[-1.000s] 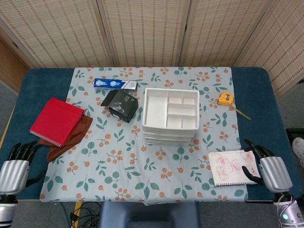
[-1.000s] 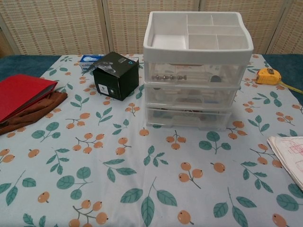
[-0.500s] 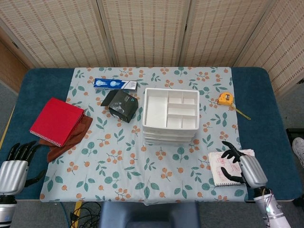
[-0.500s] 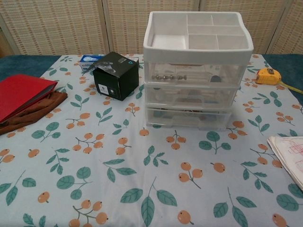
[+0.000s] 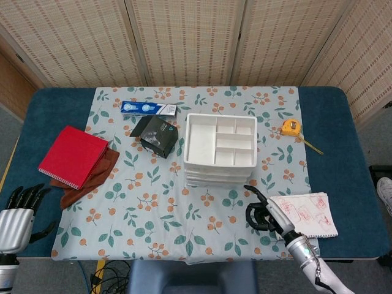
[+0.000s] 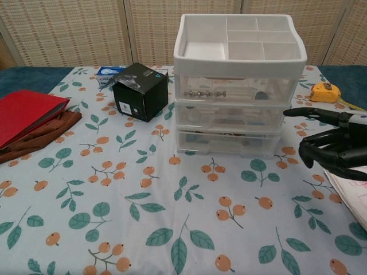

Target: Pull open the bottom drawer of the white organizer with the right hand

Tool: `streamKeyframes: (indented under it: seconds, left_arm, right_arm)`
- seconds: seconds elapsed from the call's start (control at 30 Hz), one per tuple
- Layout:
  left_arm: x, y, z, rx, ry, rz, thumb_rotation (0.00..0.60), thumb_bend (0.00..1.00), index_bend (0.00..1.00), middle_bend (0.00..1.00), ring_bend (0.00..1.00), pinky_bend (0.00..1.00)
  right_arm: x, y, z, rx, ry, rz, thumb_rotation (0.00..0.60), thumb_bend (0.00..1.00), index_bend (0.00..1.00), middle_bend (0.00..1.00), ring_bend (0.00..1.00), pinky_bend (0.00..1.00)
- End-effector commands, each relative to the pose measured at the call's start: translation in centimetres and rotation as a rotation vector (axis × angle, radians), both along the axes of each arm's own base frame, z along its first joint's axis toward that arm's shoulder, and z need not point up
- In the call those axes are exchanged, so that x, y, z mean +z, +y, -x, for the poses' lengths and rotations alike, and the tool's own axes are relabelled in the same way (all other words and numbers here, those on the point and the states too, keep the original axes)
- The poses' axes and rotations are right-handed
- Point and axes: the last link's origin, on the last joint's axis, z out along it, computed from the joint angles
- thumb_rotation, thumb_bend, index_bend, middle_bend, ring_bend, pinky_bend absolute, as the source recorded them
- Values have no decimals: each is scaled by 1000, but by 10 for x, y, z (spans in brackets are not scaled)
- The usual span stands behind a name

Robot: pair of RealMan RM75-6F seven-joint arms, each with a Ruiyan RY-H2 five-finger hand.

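The white organizer (image 5: 219, 149) (image 6: 236, 86) stands mid-table, its three clear drawers all closed. The bottom drawer (image 6: 228, 144) sits flush with the stack. My right hand (image 5: 264, 213) (image 6: 332, 143) hovers in front of and to the right of the organizer, holding nothing, fingers loosely curled and pointing left toward the drawers, a short gap from them. My left hand (image 5: 19, 211) hovers at the table's near left edge, fingers spread, empty; the chest view does not show it.
A paper sheet with red drawings (image 5: 306, 215) lies just right of my right hand. A yellow tape measure (image 5: 290, 127) is behind right. A black box (image 5: 160, 137), a blue toothpaste box (image 5: 148, 108), a red notebook (image 5: 72, 156) on brown cloth lie left.
My right hand has swung from the table's right edge leftward over the paper to just in front of the organizer, entering the chest view. The drawers and left hand are unchanged.
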Motion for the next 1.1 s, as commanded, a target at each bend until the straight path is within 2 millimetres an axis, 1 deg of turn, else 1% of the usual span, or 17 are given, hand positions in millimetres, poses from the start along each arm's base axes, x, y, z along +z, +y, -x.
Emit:
streamKeyframes:
  seconds: [0.03, 0.27, 0.43, 0.57, 0.8, 1.1]
  left_arm:
    - [1, 0, 1, 4, 1, -2, 600, 214, 182, 149, 141, 91]
    - [2, 0, 3, 12, 3, -3, 600, 215, 182, 149, 141, 91]
    - [4, 0, 5, 16, 5, -6, 600, 214, 182, 149, 141, 91]
    - [5, 1, 8, 24, 6, -13, 600, 214, 182, 149, 141, 91]
    - [6, 3, 10, 29, 8, -14, 600, 214, 182, 149, 141, 91]
    - [6, 8, 11, 33, 13, -13, 600, 214, 182, 149, 141, 91]
  right_arm:
    - [-15, -10, -9, -31, -64, -39, 600, 583, 24, 688, 894, 997]
    - [-43, -25, -22, -84, -132, -125, 600, 599, 0, 691, 907, 1000]
    - [-55, -35, -32, -114, -196, -173, 600, 612, 0, 691, 908, 1000]
    - [-64, -42, -38, -92, -195, -173, 600, 618, 0, 691, 908, 1000]
    - [-74, -51, -45, -79, -194, -175, 600, 620, 0, 691, 908, 1000]
    - [-82, -60, -50, -70, -184, -180, 600, 624, 0, 691, 908, 1000]
